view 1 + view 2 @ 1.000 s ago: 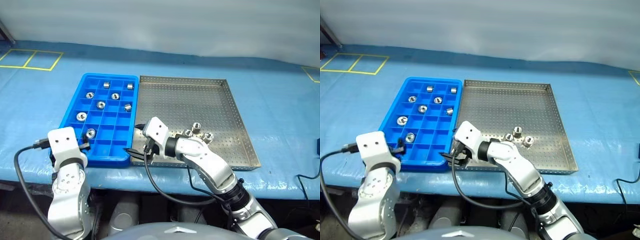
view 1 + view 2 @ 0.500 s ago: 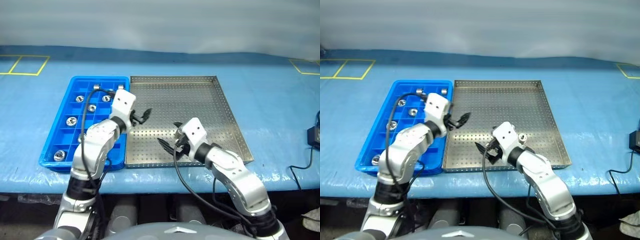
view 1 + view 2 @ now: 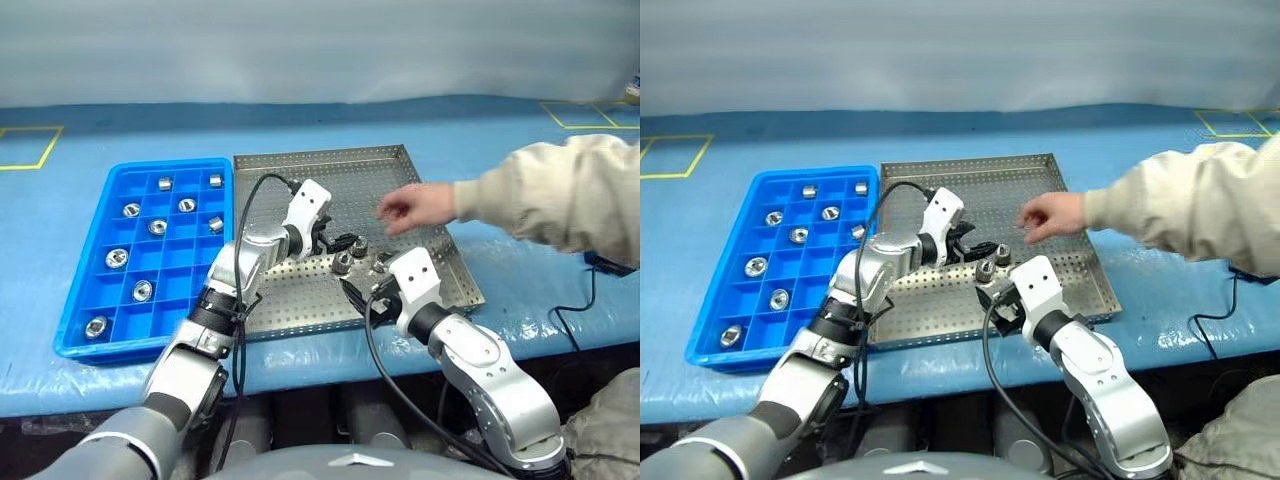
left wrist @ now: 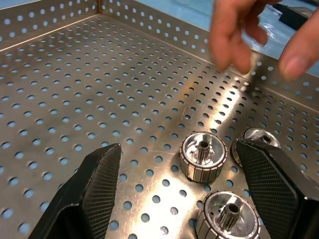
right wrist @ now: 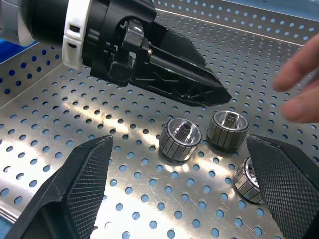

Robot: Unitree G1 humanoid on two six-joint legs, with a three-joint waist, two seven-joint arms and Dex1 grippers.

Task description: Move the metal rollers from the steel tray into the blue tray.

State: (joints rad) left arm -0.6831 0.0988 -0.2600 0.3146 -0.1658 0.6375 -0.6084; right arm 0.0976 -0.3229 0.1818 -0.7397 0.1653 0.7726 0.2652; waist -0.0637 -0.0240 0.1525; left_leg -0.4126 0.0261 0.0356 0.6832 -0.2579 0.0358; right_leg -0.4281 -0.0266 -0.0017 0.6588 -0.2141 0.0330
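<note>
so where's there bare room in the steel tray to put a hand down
The far-left stretch of the steel tray, between its far rim and the left hand, is bare floor. It is crowded near the middle: three metal rollers cluster there between both open hands, right hand included, with a person's hand hovering just beyond.

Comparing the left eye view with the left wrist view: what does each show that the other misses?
Left eye alone: the blue tray with nine rollers in its cells, the right gripper, and the person's sleeve. Left wrist alone: the rollers' ribbed sides and hollow centres, between open fingers. Both: the steel tray, and the person's hand.
</note>
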